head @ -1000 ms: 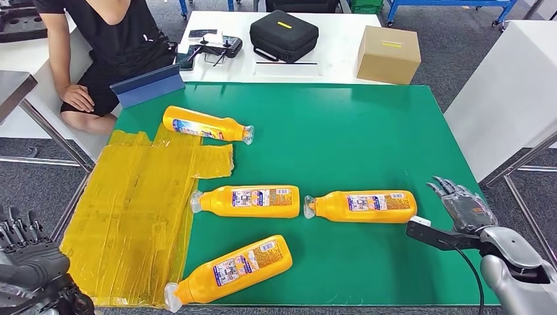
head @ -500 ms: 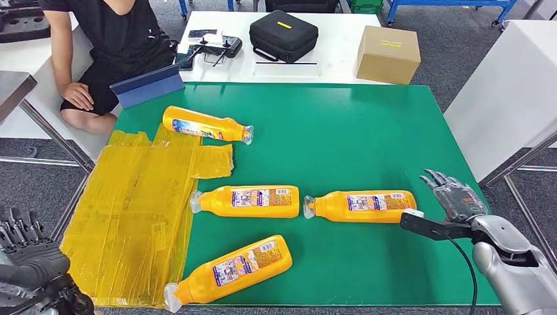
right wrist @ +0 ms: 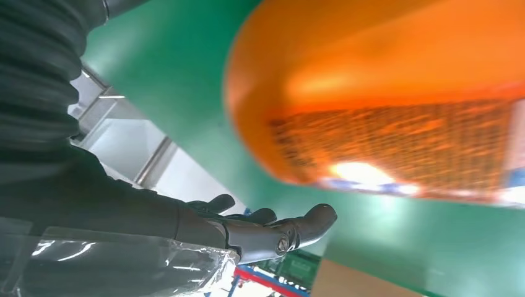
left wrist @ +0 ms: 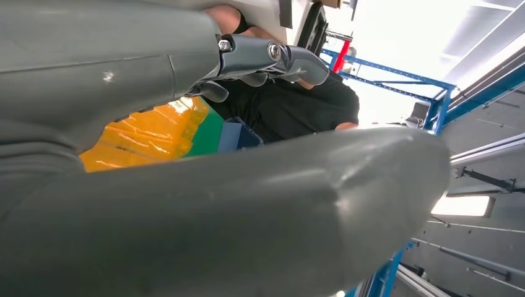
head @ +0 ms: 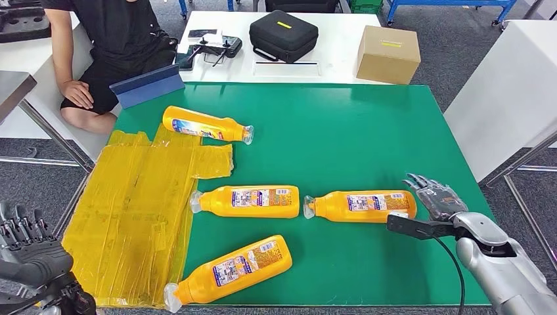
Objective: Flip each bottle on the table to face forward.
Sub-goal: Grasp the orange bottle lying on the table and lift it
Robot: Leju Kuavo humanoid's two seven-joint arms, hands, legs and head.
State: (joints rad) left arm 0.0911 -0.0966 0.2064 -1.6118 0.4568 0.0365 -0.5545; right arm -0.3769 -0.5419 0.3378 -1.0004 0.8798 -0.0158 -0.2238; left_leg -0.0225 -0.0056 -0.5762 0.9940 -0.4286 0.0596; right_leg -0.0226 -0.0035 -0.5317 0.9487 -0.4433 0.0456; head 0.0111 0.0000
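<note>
The right hand (head: 439, 197) sits at the lower right of the head view, fingers spread and holding nothing, just beside the base of the nearest bottle (head: 361, 206). In the right wrist view that bottle's orange base (right wrist: 396, 93) looms close over the loose fingers (right wrist: 297, 229), apart from them.

The left hand (head: 29, 246) hangs off the lower left corner, beyond the table (head: 368, 131), also holding nothing, its fingers upright and apart.

Three more bottles lie flat: one at centre (head: 246, 201), base to cap with the first; one lower left (head: 230, 269), its neck on the yellow sheet (head: 131, 210); one upper left (head: 207, 125).

The step in hand looks like the reach for the first bottle. Next, the hand would need to close round the body near the base and roll it over.
</note>
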